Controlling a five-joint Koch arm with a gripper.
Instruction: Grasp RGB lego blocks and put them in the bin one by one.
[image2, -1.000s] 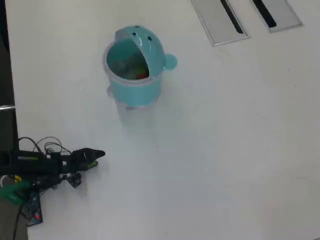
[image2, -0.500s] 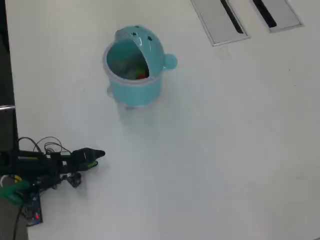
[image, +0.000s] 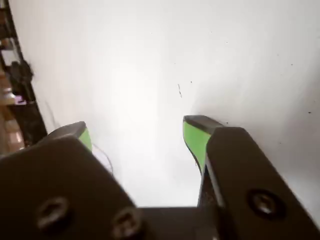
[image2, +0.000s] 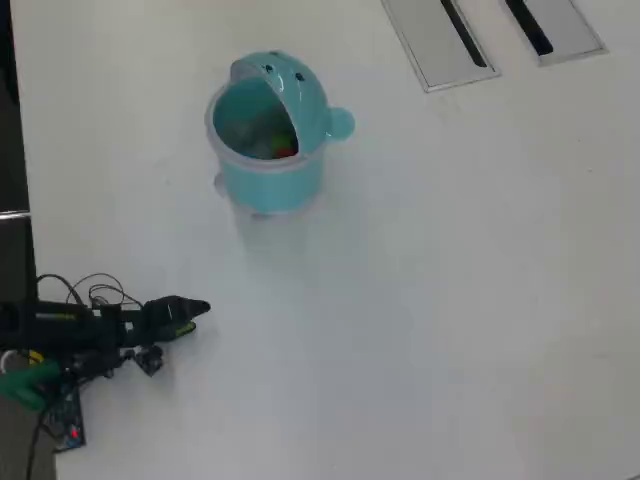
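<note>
Gripper (image: 137, 132): jaws spread apart, nothing between them
Bin (image2: 262, 178): upright, red block (image2: 284, 151) visible inside
Table (image2: 450, 300): white

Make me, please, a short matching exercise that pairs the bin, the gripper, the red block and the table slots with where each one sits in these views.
Things:
1. bin
2. gripper
3. red block
4. table slots

Places:
A. top right of the overhead view
B. inside the teal tub
C. open above bare table
D. upper middle of the table, standing upright

Pairs: 1-D, 2-C, 3-B, 4-A
</note>
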